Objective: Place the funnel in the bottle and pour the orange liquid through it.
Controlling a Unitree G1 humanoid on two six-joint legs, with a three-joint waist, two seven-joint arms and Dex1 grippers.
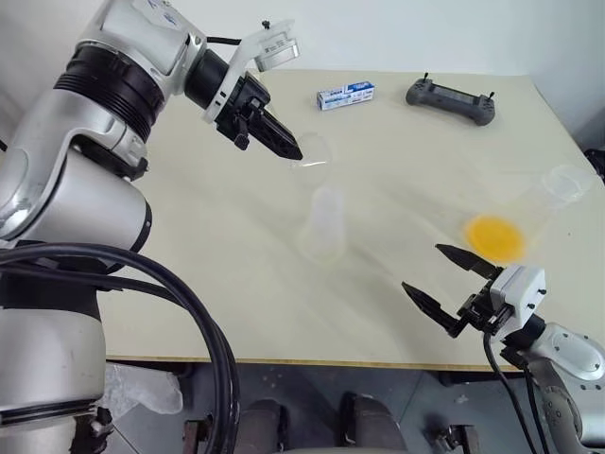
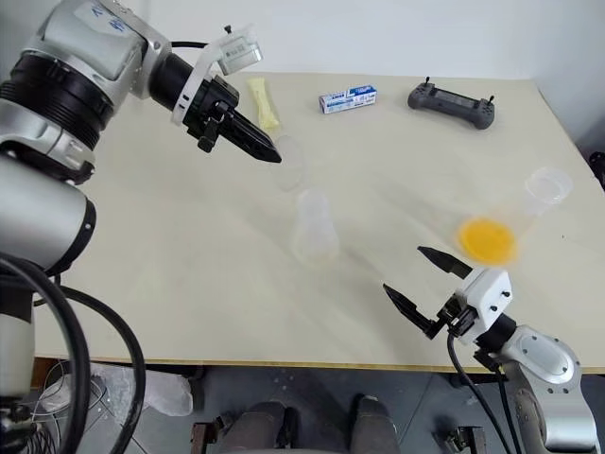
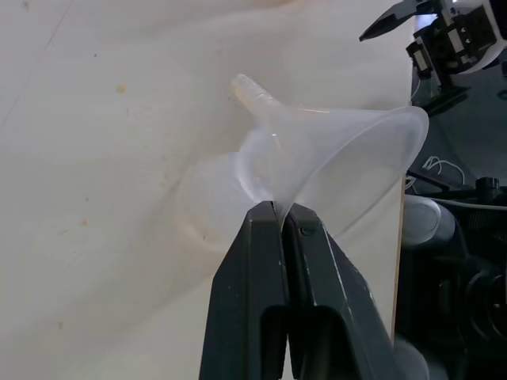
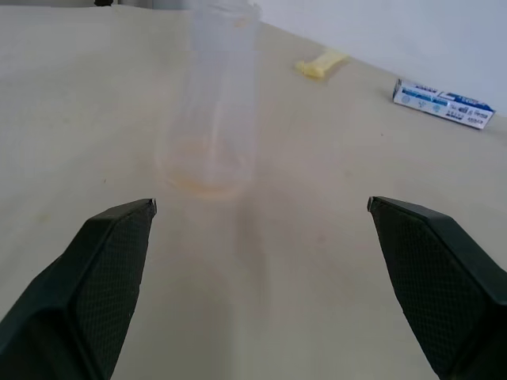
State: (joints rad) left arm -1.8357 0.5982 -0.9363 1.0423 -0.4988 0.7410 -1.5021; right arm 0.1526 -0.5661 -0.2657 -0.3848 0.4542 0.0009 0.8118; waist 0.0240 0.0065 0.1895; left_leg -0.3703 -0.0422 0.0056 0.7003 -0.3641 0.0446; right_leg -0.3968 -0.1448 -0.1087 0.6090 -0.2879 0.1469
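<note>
The left hand (image 1: 291,151) is gripping the funnel (image 1: 313,154) by its rim, holding it in the air just above the bottle (image 1: 324,223) standing mid-table (image 1: 217,246). The right hand (image 1: 441,288) is hanging spread and empty near the orange liquid (image 1: 494,236), which is sitting in a clear cup (image 1: 548,197).

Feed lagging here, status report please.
Left gripper shut on funnel, above bottle. Right gripper open, empty. Orange liquid untouched. Nothing blocking.

The clear funnel (image 3: 341,158) hung tipped in the air above the bottle (image 1: 326,222). The clear bottle stood up straight. The orange liquid (image 1: 494,236) sat off to the bottle's right.
</note>
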